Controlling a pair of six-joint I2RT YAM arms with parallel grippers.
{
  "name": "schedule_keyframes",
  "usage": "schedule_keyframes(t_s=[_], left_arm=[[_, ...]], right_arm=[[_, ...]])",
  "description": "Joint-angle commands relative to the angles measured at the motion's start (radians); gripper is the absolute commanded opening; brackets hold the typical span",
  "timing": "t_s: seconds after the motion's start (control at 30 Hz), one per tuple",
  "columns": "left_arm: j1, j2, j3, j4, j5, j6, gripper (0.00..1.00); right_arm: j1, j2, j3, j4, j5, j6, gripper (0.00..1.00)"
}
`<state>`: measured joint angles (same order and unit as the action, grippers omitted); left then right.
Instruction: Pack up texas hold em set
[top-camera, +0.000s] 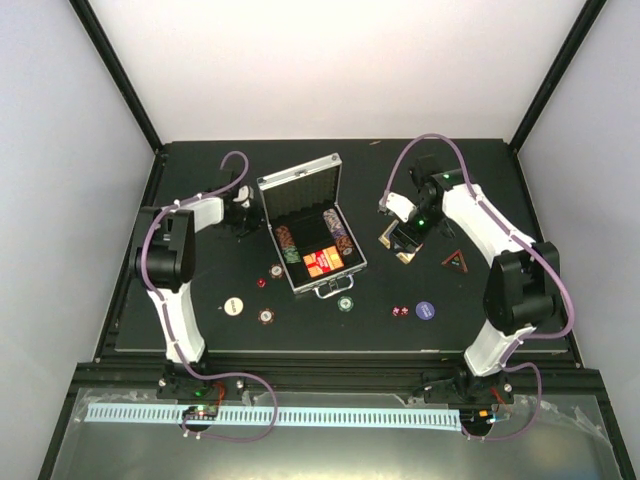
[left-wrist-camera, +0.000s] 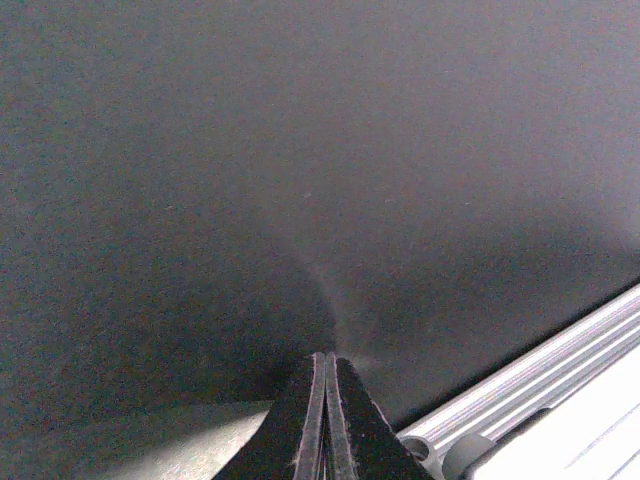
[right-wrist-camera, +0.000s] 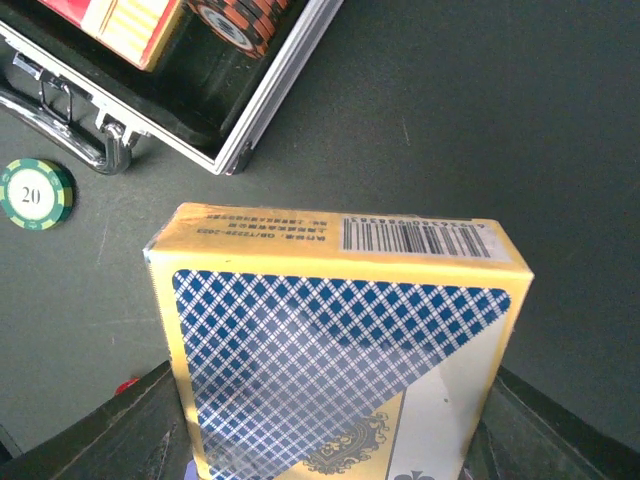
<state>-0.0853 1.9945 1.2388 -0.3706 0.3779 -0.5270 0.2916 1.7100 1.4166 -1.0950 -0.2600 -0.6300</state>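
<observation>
The small silver ribbed aluminium briefcase (top-camera: 300, 188) lies open on the black table (top-camera: 310, 330), my right end effector (top-camera: 405, 238) at its 3 o'clock clamping the gold blue-checked card deck (right-wrist-camera: 340, 340), my left end effector (left-wrist-camera: 326, 410) at 9 o'clock pressed closed, empty.

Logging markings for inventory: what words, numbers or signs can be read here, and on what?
"20": on the green chip beside the case.
Club sign, cut off by the frame: on the card box.
Small print and barcode digits on the box's end: too small to read.
Red pack in the case: blurred.

A robotics lab cell: black table (top-camera: 310, 335) enclosed by white panels (top-camera: 330, 70) and black frame posts (top-camera: 114, 70).
</observation>
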Motion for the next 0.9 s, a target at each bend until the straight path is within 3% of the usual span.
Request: schedule_keyframes(t_s=[0.0, 0.4, 0.67, 0.87], left_arm=[[-0.049, 0.052, 0.057, 0.045, 0.096, 0.022, 0.02], [-0.215, 0.125, 0.11, 0.097, 0.187, 0.015, 0.02], [-0.277, 0.136, 0.134, 0.076, 0.196, 0.034, 0.01], [-0.308, 0.147, 0.153, 0.107, 0.3, 0.027, 0.02]], right_arm=[[0.004, -0.04, 0.011, 0.011, -0.041, -0.041, 0.64], [0.079, -0.091, -0.01, -0.023, -0.109, -0.328, 0.65], [0.139, -0.012, 0.048, 0.135, -0.11, -0.147, 0.65], [0.141, -0.062, 0.077, 0.134, -0.097, -0.186, 0.65]])
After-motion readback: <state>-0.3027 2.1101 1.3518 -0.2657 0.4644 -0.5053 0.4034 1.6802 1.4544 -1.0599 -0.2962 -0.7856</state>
